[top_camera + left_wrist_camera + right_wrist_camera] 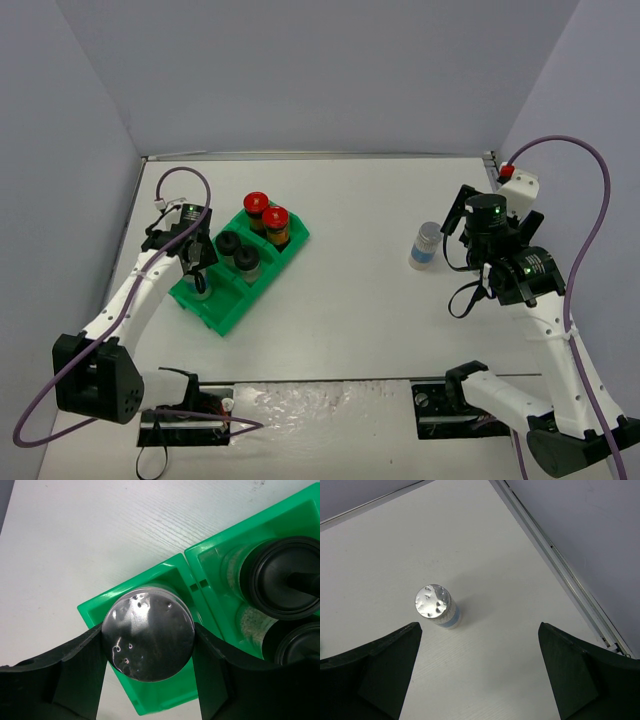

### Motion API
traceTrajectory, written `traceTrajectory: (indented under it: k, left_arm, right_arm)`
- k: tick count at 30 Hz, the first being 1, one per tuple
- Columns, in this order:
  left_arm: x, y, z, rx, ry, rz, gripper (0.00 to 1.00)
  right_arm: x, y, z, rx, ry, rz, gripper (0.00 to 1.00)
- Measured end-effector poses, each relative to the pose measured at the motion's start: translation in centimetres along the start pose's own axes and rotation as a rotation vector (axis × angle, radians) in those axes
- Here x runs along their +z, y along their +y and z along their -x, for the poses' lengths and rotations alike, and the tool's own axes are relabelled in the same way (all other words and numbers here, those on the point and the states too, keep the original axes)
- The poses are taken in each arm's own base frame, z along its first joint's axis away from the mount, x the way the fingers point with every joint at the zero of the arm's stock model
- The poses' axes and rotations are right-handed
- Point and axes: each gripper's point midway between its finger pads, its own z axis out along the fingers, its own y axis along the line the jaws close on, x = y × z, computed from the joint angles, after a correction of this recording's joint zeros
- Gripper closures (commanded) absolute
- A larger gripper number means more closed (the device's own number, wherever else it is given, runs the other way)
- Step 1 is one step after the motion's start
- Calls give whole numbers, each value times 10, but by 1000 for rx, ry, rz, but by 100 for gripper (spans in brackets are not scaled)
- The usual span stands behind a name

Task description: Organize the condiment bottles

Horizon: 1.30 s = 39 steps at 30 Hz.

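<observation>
Sides of jar [148, 636] mostly hidden (perhaps touching tray [165, 700])

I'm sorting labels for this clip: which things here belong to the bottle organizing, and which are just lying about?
Belong: two red-capped jars; two black-capped jars; gripped silver-capped jar at the tray's end; loose silver-capped jar on the table.
Not bottles: green tray, which holds them; white part with red plug on my right arm's wrist.
</observation>
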Motion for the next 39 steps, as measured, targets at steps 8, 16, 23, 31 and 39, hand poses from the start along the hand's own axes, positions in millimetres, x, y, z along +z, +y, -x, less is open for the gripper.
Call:
traceTrajectory:
  k: [8, 16, 23, 31, 39]
  left_arm:
    - [0, 6, -2, -4, 4, 28, 75]
    - [0, 6, -3, -15, 7, 35, 27]
    - [0, 9, -4, -13, 10, 48, 12]
    - [-3, 11, -4, -5, 16, 52, 11]
    - [-37, 14, 30, -44, -74, 25, 11]
  right_arm:
    - [0, 1, 0, 1, 3, 7, 0]
    - [0, 1, -1, -4, 3, 7, 0]
    - [0, 2, -1, -10, 5, 12, 0]
    - [0, 3, -1, -11, 8, 17, 0]
    - [0, 3, -2, -11, 9, 20, 0]
